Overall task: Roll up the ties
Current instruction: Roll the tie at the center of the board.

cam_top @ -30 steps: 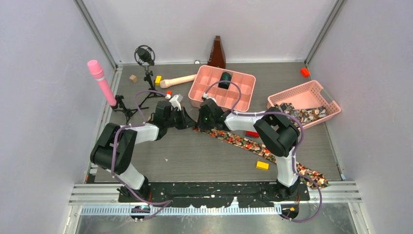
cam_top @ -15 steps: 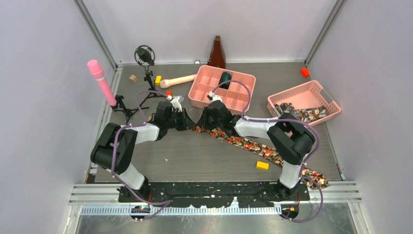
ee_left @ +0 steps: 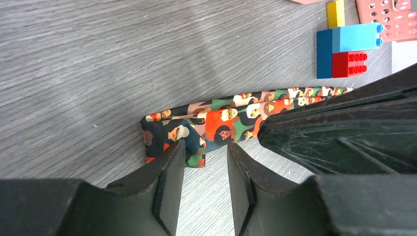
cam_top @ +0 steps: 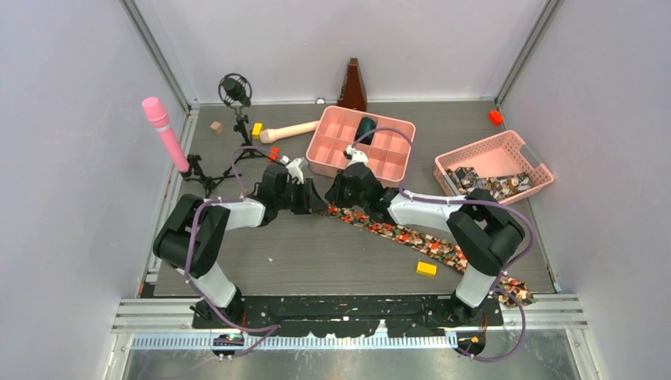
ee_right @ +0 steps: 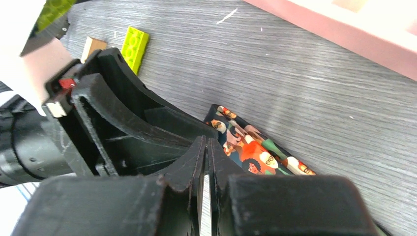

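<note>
One tie (cam_top: pixel 427 241) lies flat in a diagonal across the table, from the centre toward the near right corner. Its far end (ee_left: pixel 196 129) is folded over on itself. My left gripper (ee_left: pixel 205 156) stands open just short of that fold, with bare table between its fingers and one fingertip (ee_left: pixel 173 156) at the fold's corner. In the top view the left gripper (cam_top: pixel 307 198) faces my right gripper (cam_top: pixel 342 198) across the fold. The right gripper (ee_right: pixel 206 143) is shut to a thin slit, its tip hovering beside the fold (ee_right: pixel 246 147). More ties (cam_top: pixel 490 187) lie bunched in the pink basket (cam_top: pixel 518 150).
A pink compartment tray (cam_top: pixel 392 162) holding a black cylinder (cam_top: pixel 365 129) stands just behind the grippers. Blue and red bricks (ee_left: pixel 344 49) lie beside the tie, and a yellow brick (cam_top: pixel 426 268) sits nearer the front. A microphone tripod (cam_top: pixel 235 119), a pink cylinder (cam_top: pixel 164 134) and a wooden pin (cam_top: pixel 289 131) stand at the back left.
My left gripper has opened and let go of the tie's folded end. Both grippers have shifted slightly to the right, and the right arm's elbow has swung right.
</note>
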You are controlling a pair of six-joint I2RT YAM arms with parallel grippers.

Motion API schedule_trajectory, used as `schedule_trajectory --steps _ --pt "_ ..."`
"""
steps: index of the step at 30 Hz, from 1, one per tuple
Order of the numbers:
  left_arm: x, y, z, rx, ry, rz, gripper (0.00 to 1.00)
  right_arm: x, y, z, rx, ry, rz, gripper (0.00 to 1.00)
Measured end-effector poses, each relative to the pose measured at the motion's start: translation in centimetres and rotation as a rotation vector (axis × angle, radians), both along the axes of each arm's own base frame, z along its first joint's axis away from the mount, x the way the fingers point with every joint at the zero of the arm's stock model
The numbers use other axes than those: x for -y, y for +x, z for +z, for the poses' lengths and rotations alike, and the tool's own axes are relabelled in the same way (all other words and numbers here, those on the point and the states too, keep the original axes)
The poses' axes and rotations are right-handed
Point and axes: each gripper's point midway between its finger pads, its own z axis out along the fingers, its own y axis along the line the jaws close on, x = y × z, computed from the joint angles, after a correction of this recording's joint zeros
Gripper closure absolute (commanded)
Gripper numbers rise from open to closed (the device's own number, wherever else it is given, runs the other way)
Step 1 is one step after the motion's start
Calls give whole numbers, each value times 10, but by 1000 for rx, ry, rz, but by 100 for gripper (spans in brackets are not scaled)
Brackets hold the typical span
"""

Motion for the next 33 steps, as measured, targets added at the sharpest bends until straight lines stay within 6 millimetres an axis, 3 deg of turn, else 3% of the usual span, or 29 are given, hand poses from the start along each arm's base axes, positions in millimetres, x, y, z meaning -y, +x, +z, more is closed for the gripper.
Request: schedule_trajectory --steps 11,22,33 --pt "2 0 -1 -7 -4 -1 100 8 1 -7 -6 -31 -28 90" --pt "1 0 -2 -11 -2 -2 100 4 -3 -18 -49 -49 -7 99" --pt "1 0 -5 -18 1 -2 100 -8 -4 -36 -111 -52 22 100"
